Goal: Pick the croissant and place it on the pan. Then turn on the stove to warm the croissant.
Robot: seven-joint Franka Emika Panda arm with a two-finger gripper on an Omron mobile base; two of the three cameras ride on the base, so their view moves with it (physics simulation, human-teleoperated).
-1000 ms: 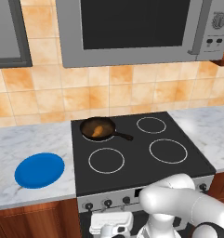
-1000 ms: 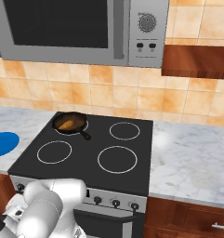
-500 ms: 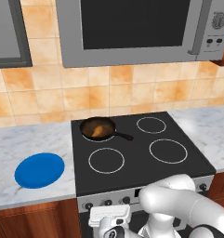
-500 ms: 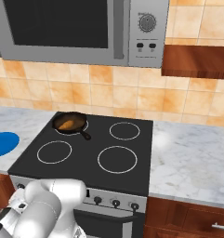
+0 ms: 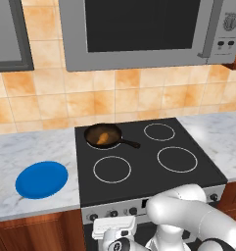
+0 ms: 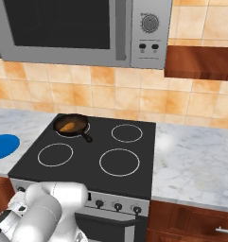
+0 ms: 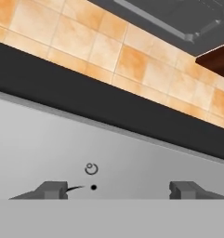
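The golden croissant [image 5: 105, 137] [image 6: 68, 126] lies inside the small dark pan [image 5: 102, 135] [image 6: 70, 125], which sits on the back-left burner of the black stove [image 5: 144, 162] [image 6: 87, 156]. The pan's handle points toward the stove's middle. My gripper [image 7: 118, 189] is low in front of the stove, close to the silver front panel [image 7: 132, 162]. It is open, its fingertips [image 7: 52, 189] wide apart with nothing between them. A small knob marking [image 7: 91, 169] shows on the panel just above the left tip. From the left base, the white hand [image 5: 113, 229] sits below the left knobs [image 5: 109, 213].
A round blue plate [image 5: 41, 179] [image 6: 3, 145] rests on the marble counter left of the stove. A grey microwave [image 5: 139, 29] hangs above the cooktop. More marble counter [image 6: 196, 165] extends to the right. My arm's white elbow [image 5: 188, 220] bulks in front of the panel.
The hand has risen slightly toward the stove's front panel. The croissant, pan and plate have not moved.
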